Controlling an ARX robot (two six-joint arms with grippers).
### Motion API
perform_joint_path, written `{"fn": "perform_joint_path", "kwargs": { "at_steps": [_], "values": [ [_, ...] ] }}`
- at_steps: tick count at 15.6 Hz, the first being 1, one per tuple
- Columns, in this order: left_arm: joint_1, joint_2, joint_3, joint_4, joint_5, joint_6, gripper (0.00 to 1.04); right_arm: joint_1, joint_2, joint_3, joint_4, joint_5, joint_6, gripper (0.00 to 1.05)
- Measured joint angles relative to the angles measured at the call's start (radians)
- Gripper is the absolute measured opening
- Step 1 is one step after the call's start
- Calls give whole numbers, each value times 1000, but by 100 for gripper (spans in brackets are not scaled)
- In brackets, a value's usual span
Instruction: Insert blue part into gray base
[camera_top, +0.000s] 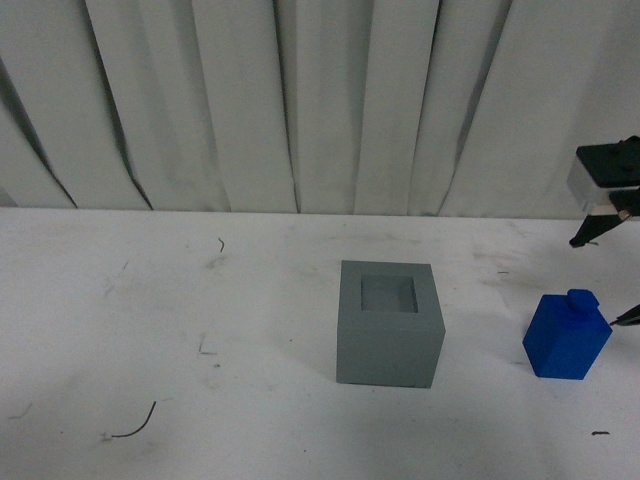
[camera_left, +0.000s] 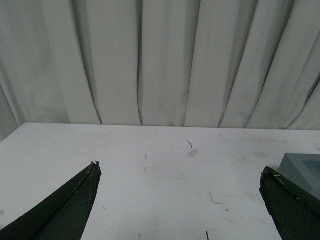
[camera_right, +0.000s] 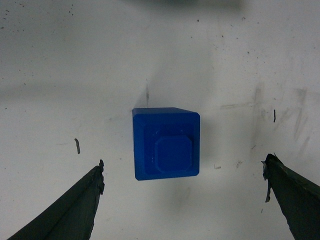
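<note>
i hold the right end effector (camera_right: 183, 162) spread wide and empty straight above the blue part (camera_top: 567, 337), so it can straddle it. the part stands on the tabletop (camera_top: 150, 300), apart to the right of the gray base (camera_top: 389, 323). the left end effector (camera_left: 180, 170) gapes too, holding nothing.

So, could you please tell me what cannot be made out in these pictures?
Front view: the right edge cuts off most of the right tool; the left tool is out of frame.
Left wrist view: an edge and a finger cut off the gray base.
Right wrist view: the blue part's height, seen from overhead.
</note>
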Motion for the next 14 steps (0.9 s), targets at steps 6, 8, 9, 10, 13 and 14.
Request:
{"fn": "perform_joint_path", "kwargs": {
  "at_steps": [6, 8, 9, 10, 13, 14],
  "values": [
    [0, 0, 0, 0, 0, 0, 98, 31, 85, 51, -13, 51, 29, 98],
    [0, 0, 0, 0, 0, 0, 98, 31, 106, 52, 2, 53, 44, 98],
    [0, 0, 0, 0, 0, 0, 98, 32, 115, 50, 9, 57, 46, 98],
    [0, 0, 0, 0, 0, 0, 98, 32, 122, 42, 24, 61, 49, 98],
    [0, 0, 0, 0, 0, 0, 98, 37, 134, 18, 42, 63, 52, 98],
    [0, 0, 0, 0, 0, 0, 98, 37, 138, 11, 62, 63, 53, 98]
  ]
}}
